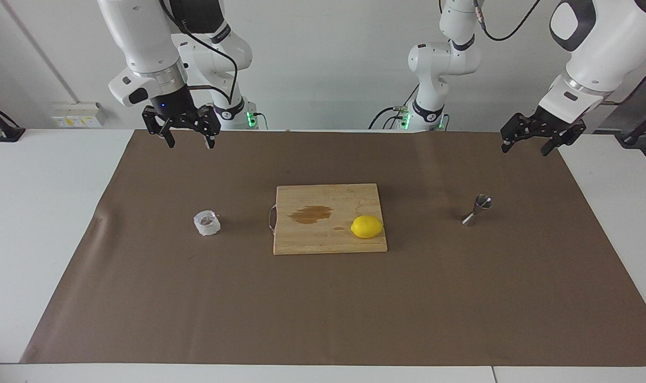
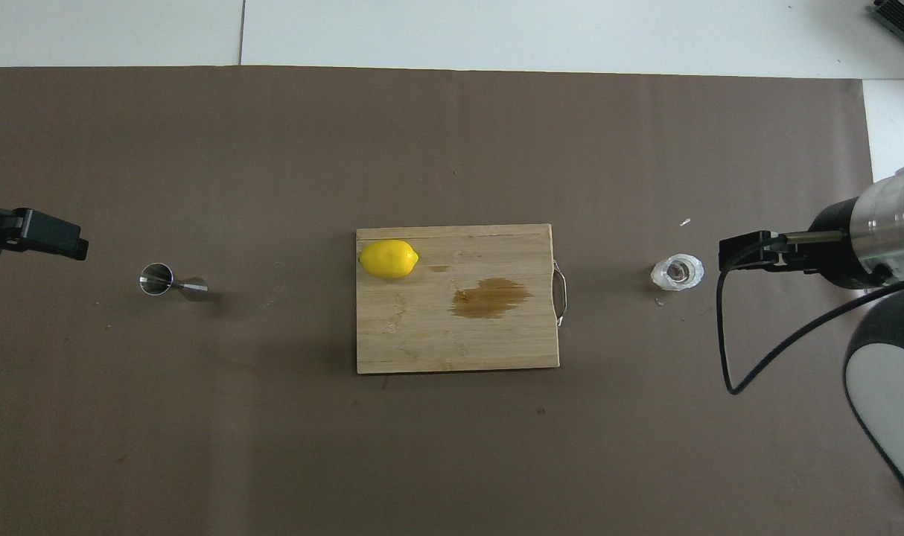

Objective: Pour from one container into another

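Observation:
The squat translucent cup [image 1: 206, 222] [image 2: 676, 272] stands on the brown mat toward the right arm's end of the table. A small steel jigger [image 1: 477, 209] [image 2: 170, 282] stands upright on the mat toward the left arm's end. My right gripper [image 1: 189, 142] hangs open high over the mat at its own end, well clear of the cup. High over the mat's edge at the left arm's end, my left gripper [image 1: 525, 149] is open too, apart from the jigger. Neither holds anything.
A wooden cutting board [image 1: 312, 240] [image 2: 437, 346] lies mid-table between cup and jigger. It carries a yellow lemon [image 1: 366, 227] [image 2: 389, 259] and a brown wet stain [image 1: 311, 213]. The brown mat [image 1: 323, 308] covers most of the white table.

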Robot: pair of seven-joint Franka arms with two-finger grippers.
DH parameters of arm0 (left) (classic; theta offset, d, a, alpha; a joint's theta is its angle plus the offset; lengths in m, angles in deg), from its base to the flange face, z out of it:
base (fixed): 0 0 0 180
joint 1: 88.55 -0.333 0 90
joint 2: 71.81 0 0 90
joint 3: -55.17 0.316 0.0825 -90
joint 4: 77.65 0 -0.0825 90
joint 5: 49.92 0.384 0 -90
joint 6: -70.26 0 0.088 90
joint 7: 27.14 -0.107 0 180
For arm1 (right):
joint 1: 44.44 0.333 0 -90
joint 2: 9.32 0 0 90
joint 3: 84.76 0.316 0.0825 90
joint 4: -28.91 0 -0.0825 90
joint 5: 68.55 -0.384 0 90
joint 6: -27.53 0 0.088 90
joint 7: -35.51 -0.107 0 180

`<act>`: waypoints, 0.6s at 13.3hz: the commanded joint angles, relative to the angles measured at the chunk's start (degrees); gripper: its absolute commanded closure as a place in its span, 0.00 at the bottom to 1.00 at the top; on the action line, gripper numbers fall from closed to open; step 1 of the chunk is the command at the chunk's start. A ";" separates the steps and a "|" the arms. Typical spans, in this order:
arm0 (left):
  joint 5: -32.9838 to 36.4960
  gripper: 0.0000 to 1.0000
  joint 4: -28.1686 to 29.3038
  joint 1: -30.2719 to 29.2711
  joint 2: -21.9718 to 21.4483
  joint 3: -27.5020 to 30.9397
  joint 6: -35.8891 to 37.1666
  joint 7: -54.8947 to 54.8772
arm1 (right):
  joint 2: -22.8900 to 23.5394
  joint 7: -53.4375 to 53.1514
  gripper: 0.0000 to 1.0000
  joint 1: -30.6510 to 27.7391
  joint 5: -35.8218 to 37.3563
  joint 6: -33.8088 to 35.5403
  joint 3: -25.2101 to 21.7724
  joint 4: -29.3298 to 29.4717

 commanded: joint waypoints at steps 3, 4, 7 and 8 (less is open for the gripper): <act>-0.17 0.00 0.56 2.11 -0.58 0.16 0.19 -0.15 | -1.25 0.10 0.00 -0.64 -0.65 -0.36 0.25 -1.26; -0.17 0.00 0.56 1.77 -0.58 0.16 -0.08 0.11 | -1.25 0.10 0.00 -0.64 -0.65 -0.36 0.25 -1.26; -0.17 0.00 3.10 0.80 -1.19 0.16 -6.21 0.29 | -1.25 0.10 0.00 -0.64 -0.65 -0.36 0.25 -1.26; -0.78 0.00 4.85 0.10 -1.54 0.16 -7.02 0.38 | -1.25 0.10 0.00 -0.64 -0.65 -0.36 0.25 -1.26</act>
